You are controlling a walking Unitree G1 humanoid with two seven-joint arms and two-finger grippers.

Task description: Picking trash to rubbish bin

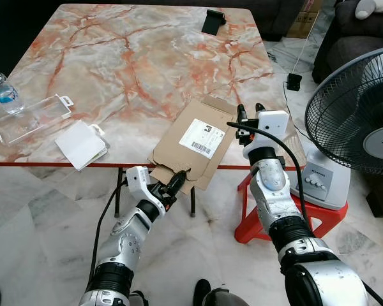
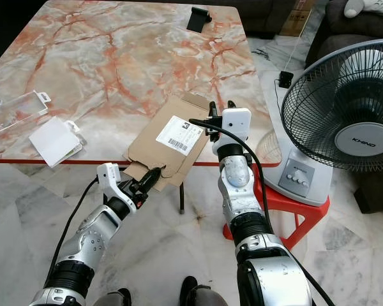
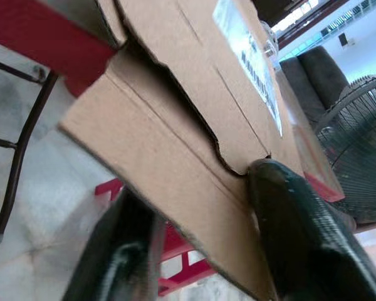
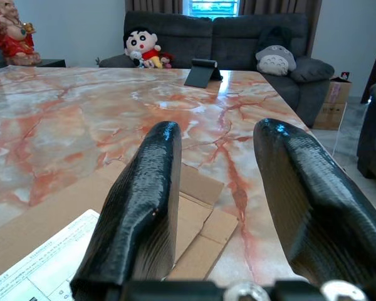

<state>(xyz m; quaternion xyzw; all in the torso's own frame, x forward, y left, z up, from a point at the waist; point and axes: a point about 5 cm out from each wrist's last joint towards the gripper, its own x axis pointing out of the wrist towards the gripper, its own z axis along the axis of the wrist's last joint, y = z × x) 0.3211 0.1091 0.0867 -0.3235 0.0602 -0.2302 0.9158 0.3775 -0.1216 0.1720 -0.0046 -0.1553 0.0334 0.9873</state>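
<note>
A flattened brown cardboard box (image 1: pixel 191 143) with a white shipping label lies on the marble table (image 1: pixel 127 57), its near end hanging over the front edge. My left gripper (image 1: pixel 174 183) reaches up from below that edge and is open. The overhanging cardboard (image 3: pixel 194 125) sits between its fingers (image 3: pixel 288 213), one under the flap and one above it. My right gripper (image 1: pixel 250 109) hovers open just over the table at the cardboard's right side, nothing between its fingers (image 4: pixel 150 188). A clear plastic package (image 1: pixel 29 118) and a white packet (image 1: pixel 82 143) lie at the table's front left.
A water bottle (image 1: pixel 0 89) stands at the table's left edge, and a black stand (image 1: pixel 212 21) sits at the far side. A white floor fan (image 1: pixel 364 115) and a red stool (image 1: pixel 319 220) crowd my right. Beyond the table stands a sofa (image 4: pixel 238 37).
</note>
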